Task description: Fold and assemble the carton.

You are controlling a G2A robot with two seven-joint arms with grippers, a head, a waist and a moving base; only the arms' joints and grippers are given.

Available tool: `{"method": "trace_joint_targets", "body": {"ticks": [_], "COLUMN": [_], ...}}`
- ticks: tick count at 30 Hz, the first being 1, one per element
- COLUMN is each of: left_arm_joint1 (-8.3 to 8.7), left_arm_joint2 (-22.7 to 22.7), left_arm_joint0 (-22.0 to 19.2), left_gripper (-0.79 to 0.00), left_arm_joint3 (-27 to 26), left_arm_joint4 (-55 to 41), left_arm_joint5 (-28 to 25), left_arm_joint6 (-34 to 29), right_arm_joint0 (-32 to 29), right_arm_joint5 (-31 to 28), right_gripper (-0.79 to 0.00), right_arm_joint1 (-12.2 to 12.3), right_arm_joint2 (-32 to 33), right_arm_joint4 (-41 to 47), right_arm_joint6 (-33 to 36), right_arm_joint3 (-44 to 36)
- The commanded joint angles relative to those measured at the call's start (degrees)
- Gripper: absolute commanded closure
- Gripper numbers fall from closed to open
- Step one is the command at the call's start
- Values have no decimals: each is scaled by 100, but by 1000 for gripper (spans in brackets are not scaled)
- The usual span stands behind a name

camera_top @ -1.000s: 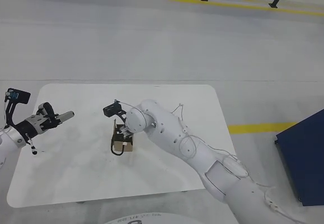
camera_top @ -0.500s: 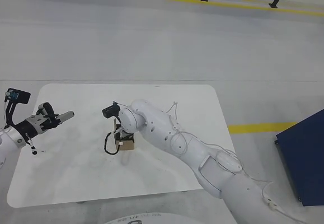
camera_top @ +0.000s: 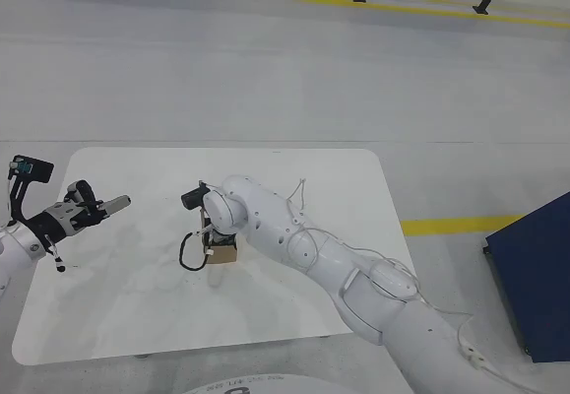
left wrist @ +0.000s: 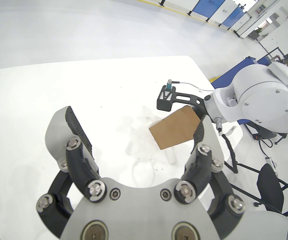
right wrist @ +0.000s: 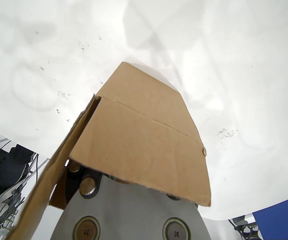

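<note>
A small brown cardboard carton is near the middle of the white table, tilted. In the left wrist view the carton casts a shadow on the table below it. My right gripper is at the carton and holds it. In the right wrist view the carton lies over the fingers and hides them, with one flap bent down at its side. My left gripper is open and holds nothing. The left gripper hovers at the table's left edge, well apart from the carton.
A black cable loop hangs from the right wrist beside the carton. A dark blue panel stands on the floor off the table's right side. The table's surface around the carton is bare.
The right arm's wrist has moved down a little and turned, taking the carton with it. The left arm has stayed put.
</note>
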Motion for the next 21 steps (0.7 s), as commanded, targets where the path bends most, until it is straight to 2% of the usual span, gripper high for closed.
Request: {"method": "trace_joint_targets", "body": {"ticks": [1,15,21], "left_arm_joint1": [0,0,0], "left_arm_joint2": [0,0,0], "left_arm_joint0": [0,0,0], "left_gripper": [-785,-785,-785], "left_arm_joint3": [0,0,0], "left_arm_joint4": [0,0,0], "left_arm_joint5": [0,0,0], "left_arm_joint6": [0,0,0], "right_arm_joint0": [10,94,53], "right_arm_joint5": [5,34,167], "right_gripper": [0,0,0], "right_arm_joint1": [-38,-313,-295], "right_arm_joint2": [-25,-183,-61], "right_arm_joint4": [11,49,-37], "right_arm_joint6": [-34,-215,-351], "right_arm_joint3": [103,698,548]}}
